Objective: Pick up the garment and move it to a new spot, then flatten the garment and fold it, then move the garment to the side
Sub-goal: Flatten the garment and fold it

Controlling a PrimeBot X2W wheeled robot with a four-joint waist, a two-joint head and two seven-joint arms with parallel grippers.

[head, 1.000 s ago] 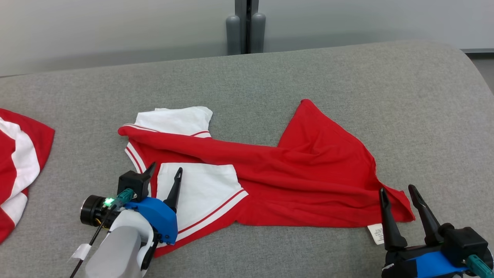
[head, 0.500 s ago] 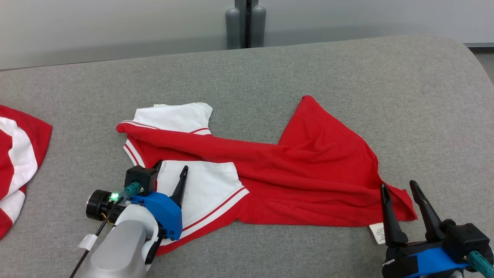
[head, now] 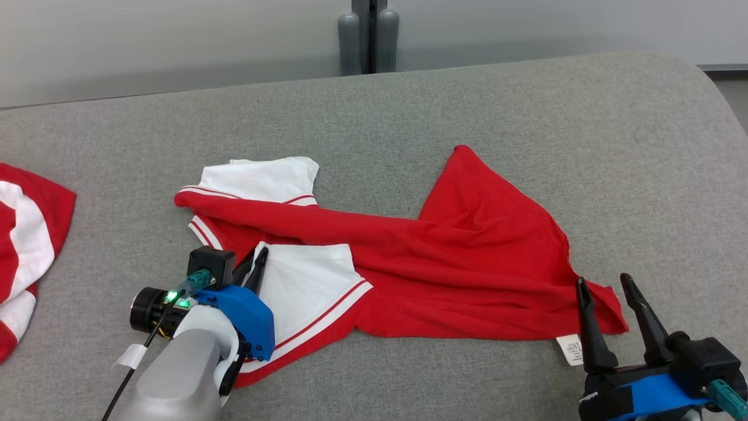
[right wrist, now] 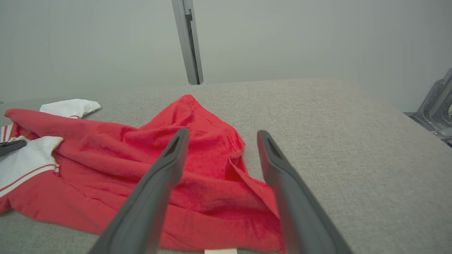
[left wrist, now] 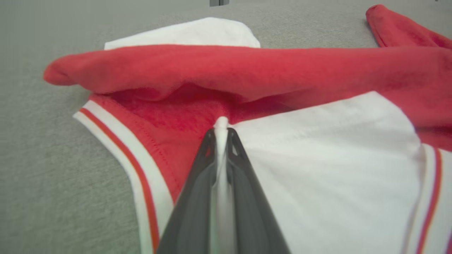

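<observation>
A red garment (head: 467,257) with white sleeves lies crumpled across the grey cushioned surface (head: 526,117); it also fills the left wrist view (left wrist: 247,67) and lies in the right wrist view (right wrist: 148,155). My left gripper (head: 252,263) is shut on the garment, pinching a fold where the near white sleeve (head: 304,286) meets the red collar; white cloth shows between the fingertips (left wrist: 221,131). My right gripper (head: 605,286) stands open at the garment's near right corner, above its hem and white label (head: 570,349), with nothing between its fingers (right wrist: 166,169).
A second red and white garment (head: 26,245) lies at the left edge of the surface. Grey posts (head: 368,35) and a pale wall stand behind. A metal frame (right wrist: 436,106) shows off the right end.
My left gripper has closed on the fold of the white sleeve, drawing the cloth in a little. The right gripper has stayed open in place. The camera has shifted slightly.
</observation>
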